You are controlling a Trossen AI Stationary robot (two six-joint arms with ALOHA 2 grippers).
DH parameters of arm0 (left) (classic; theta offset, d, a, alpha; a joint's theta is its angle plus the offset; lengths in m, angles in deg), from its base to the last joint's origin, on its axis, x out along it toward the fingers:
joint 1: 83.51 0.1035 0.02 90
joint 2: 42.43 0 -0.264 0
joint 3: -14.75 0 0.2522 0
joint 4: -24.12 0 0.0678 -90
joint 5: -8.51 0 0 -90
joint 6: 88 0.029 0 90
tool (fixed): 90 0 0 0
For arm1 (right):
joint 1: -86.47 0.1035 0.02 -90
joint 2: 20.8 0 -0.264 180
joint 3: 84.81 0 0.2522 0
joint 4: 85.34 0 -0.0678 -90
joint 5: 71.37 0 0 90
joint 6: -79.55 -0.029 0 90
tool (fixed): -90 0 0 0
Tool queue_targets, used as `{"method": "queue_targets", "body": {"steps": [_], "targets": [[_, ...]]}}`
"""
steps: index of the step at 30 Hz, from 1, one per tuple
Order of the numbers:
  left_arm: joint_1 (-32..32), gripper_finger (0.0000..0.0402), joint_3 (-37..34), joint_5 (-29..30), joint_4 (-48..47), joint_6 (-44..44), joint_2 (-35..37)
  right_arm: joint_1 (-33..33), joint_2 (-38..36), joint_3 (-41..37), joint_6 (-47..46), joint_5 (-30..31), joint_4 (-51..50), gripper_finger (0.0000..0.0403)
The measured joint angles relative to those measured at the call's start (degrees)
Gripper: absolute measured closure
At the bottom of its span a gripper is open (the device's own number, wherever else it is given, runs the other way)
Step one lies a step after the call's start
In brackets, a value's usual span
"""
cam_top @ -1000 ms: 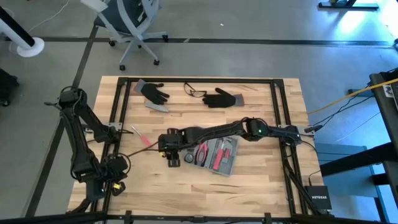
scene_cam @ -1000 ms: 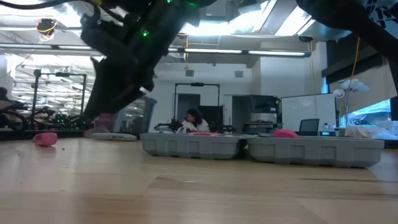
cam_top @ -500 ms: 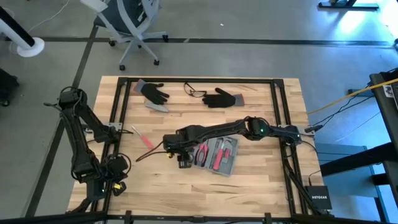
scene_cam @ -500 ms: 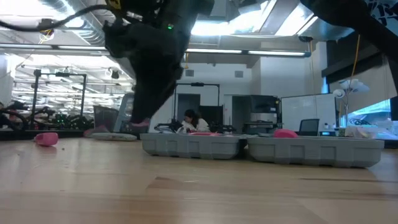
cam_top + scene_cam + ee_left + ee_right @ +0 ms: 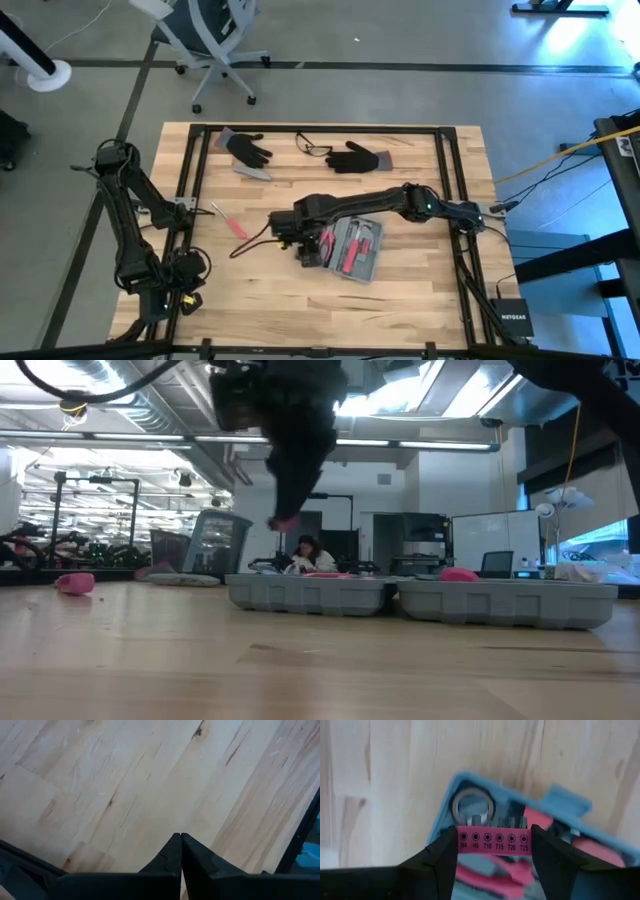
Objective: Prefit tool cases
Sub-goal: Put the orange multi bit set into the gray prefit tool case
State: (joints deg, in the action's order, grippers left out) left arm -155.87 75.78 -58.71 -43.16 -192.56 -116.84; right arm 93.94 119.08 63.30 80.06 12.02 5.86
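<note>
Open tool case point(image 5: 352, 247) lies right of the table's point(image 5: 420, 290) centre; the right gripper point(image 5: 492, 851), poised over its left end, clamps a red bit holder point(image 5: 493, 840) for seating. Left gripper point(image 5: 180, 851) waits closed at the front-left corner.

A robotics lab (concrete floor point(image 5: 400, 90)): framed workbench point(image 5: 330, 300), whiteboard point(image 5: 480, 535).

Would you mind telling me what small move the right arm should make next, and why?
Probably lower the red bit holder into the case. The right gripper grips it between its fingers directly over the open case's corner, and the low view shows it well above the table.
</note>
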Motion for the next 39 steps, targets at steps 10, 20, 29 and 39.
{"method": "queue_targets", "body": {"steps": [10, 20, 29, 39], "targets": [[0.0, 0.0402, 0.0, 0.02, -0.19, 0.57, -0.02, 0.0, -0.33, 0.0, 0.51, -0.52, -10.59, 0.0189], [0.0, 0.0401, 0.0, 0.07, -0.17, 2.58, -0.02, 0.0, -0.77, -0.19, 1.18, -4.15, -14.85, 0.0189], [0.0, 0.0401, 0.0, 0.08, -0.39, 2.62, -0.01, 0.21, -2.36, -0.2, -1.17, -4.57, -14.99, 0.0189], [-0.04, 0.0401, 0.0, 0.09, -1.16, 4.04, 0.0, 1.74, -11.24, -11.94, -4.46, -5.08, -14.94, 0.0189]]}}
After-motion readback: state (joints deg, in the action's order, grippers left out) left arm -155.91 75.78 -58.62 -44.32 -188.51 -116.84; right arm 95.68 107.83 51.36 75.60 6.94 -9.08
